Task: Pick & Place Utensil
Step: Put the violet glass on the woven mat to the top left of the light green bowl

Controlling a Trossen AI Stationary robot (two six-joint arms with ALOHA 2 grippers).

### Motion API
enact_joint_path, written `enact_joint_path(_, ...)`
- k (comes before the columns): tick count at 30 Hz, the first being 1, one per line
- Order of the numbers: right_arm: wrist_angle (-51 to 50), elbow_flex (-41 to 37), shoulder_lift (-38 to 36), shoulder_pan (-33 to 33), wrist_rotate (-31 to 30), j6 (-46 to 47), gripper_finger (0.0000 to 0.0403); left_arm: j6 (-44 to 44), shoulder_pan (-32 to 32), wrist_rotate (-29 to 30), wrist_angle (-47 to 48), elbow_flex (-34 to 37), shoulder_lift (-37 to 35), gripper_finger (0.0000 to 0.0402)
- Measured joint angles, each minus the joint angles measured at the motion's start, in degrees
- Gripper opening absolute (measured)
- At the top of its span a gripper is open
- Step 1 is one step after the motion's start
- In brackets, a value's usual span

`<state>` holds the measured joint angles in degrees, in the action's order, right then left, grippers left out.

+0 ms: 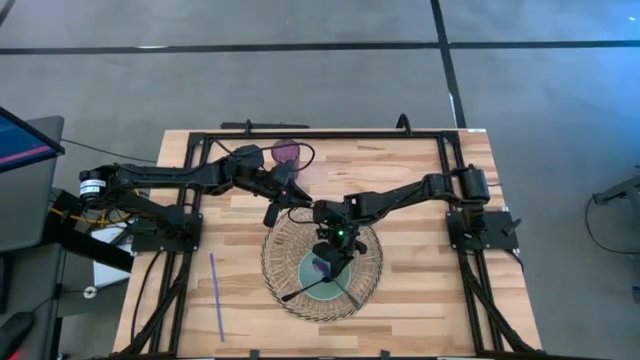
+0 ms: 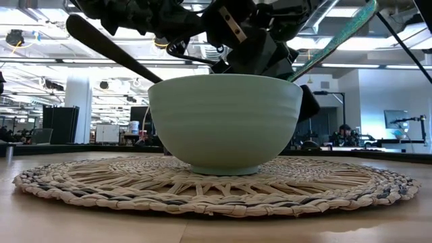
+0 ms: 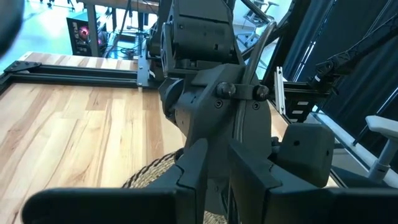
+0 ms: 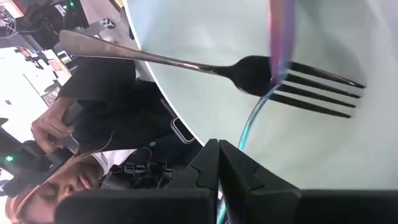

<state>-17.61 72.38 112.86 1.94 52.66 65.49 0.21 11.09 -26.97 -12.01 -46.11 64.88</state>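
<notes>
Gripping iridescent utensil [image 4: 281, 37], right pincer [image 4: 219, 163] closed.

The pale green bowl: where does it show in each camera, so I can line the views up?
High view: bowl on the woven mat, lower middle, under the right gripper.
Low view: bowl fills the centre, on the mat.
Left wrist view: not in it.
Right wrist view: its pale inside fills the centre and right.
Shared landmark: the dark fork leaning in it.

Light: bright, even, from overhead ceiling strips in low view.
Shadows: soft, faint on table [image 1: 400, 190].
Blur: near fingers [image 4: 205, 180] defocused in wrist views.
Glare: mild on bowl [image 2: 225, 118].
</notes>
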Motion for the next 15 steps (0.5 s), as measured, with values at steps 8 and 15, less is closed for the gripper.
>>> enact_joint_path(8,0.39,0.00,-0.63,-0.32,0.92,-5.24,0.0001,0.00,0.00,-0.01,-0.22,0.00,-0.07,0.0063)
enact_joint_path(15,0.14,-0.04,-3.74,0.25,-0.25,-7.69,0.0001,-0.02,0.00,-0.03,-0.29,-0.02,-0.11,0.0063)
